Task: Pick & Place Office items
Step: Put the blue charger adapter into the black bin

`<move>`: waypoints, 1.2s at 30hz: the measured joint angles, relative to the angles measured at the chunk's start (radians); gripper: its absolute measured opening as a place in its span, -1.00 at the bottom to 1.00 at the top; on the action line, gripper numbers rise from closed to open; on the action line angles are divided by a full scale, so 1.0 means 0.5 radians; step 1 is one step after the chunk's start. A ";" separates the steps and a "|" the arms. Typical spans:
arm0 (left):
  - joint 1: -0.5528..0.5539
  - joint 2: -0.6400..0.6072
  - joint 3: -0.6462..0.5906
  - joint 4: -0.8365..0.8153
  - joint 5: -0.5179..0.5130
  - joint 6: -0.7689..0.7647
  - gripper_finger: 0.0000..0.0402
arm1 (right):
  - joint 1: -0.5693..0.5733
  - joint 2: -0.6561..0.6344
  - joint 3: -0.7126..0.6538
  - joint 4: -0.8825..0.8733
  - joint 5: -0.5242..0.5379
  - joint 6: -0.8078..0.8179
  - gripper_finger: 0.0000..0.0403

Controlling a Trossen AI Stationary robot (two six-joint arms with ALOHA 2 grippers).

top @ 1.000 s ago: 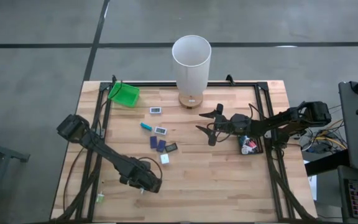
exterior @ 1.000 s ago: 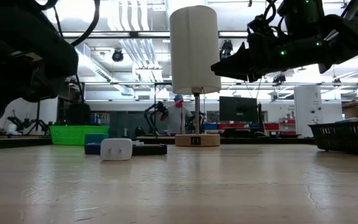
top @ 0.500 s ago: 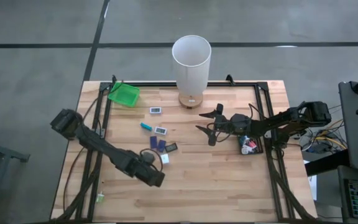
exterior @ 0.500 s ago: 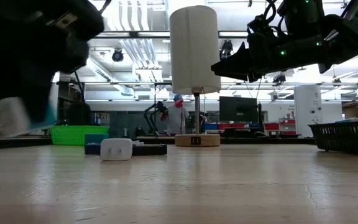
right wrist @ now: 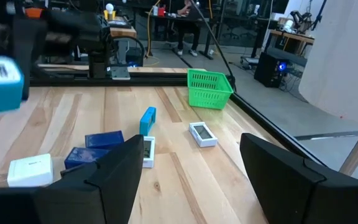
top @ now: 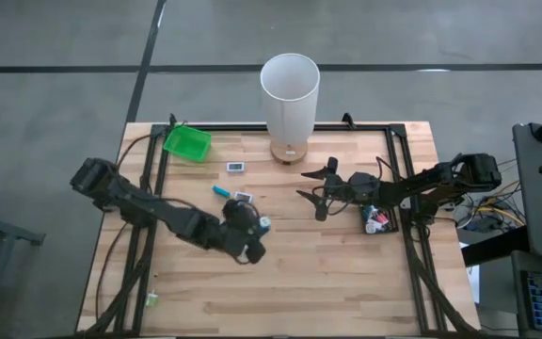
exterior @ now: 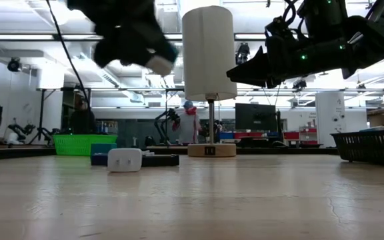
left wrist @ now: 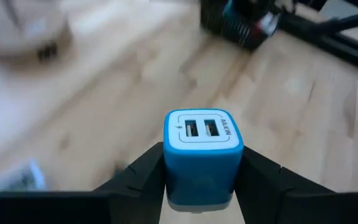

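While left end effector (left wrist: 202,186) grips charger (left wrist: 202,155) (airborne) — lamp (top: 290,105) beyond.

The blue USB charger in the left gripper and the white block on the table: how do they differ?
The blue USB charger is held off the table in the left gripper; the white block lies on the wood.
The charger has a blue body with a white face showing two ports; the white block is white all over, with two small ports visible.
Both are small, boxy pieces with rounded corners.

Overhead, table-level and two wrist views share the table (top: 346,273).
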 joint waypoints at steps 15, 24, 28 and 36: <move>0.454 0.200 -0.373 1.348 0.677 1.112 -0.21 | 0.000 0.000 0.002 -0.017 0.000 0.001 0.34; 0.596 0.340 -0.599 1.846 1.019 1.334 -0.20 | 0.000 0.000 0.004 -0.040 0.000 0.000 0.28; 0.653 0.412 -0.590 1.910 1.130 1.388 -0.21 | 0.000 0.000 0.004 -0.062 0.000 0.000 0.29; 0.770 0.542 -0.498 1.933 1.317 1.418 -0.18 | 0.000 0.000 0.004 -0.062 0.000 0.000 0.34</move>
